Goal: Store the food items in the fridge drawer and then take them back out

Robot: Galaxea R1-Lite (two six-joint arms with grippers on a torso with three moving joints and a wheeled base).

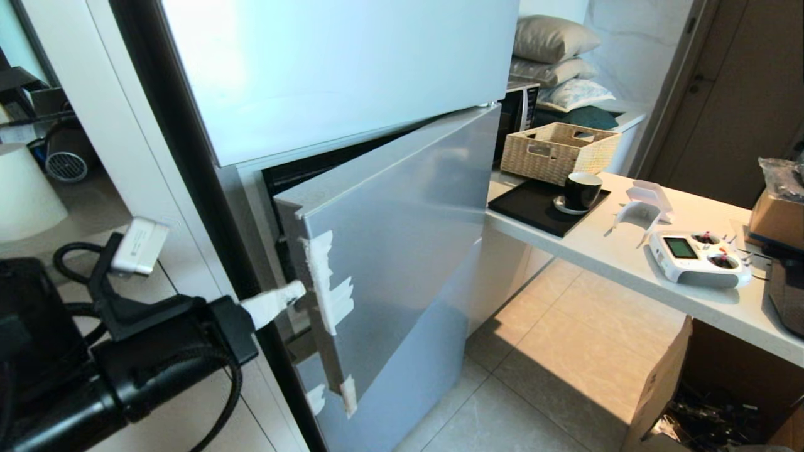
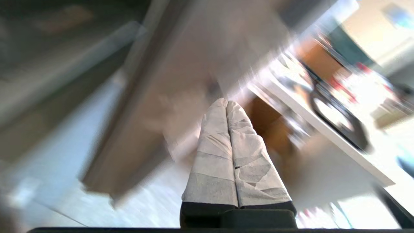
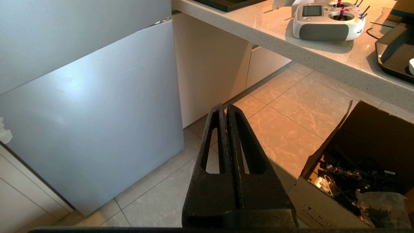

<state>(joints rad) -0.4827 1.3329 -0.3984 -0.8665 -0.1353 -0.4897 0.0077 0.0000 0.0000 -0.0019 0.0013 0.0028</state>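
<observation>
The pale blue-grey fridge's lower door (image 1: pixel 402 238) stands ajar, with a dark gap (image 1: pixel 314 166) showing along its top. White tape (image 1: pixel 330 289) is stuck on its free edge. My left gripper (image 1: pixel 300 290), its fingers wrapped in white tape, is shut and empty, with its tips at that taped edge of the door. In the left wrist view the left gripper (image 2: pixel 226 102) shows its fingers pressed together before a blurred background. My right gripper (image 3: pixel 225 106) is shut and empty, parked above the tiled floor beside the fridge. The food items are out of view.
To the right of the fridge runs a white counter (image 1: pixel 628 263) with a wicker basket (image 1: pixel 559 150), a black tray (image 1: pixel 534 207) with a dark cup (image 1: pixel 581 191), and a white remote controller (image 1: pixel 700 257). An open cardboard box (image 1: pixel 703 389) stands on the floor under it.
</observation>
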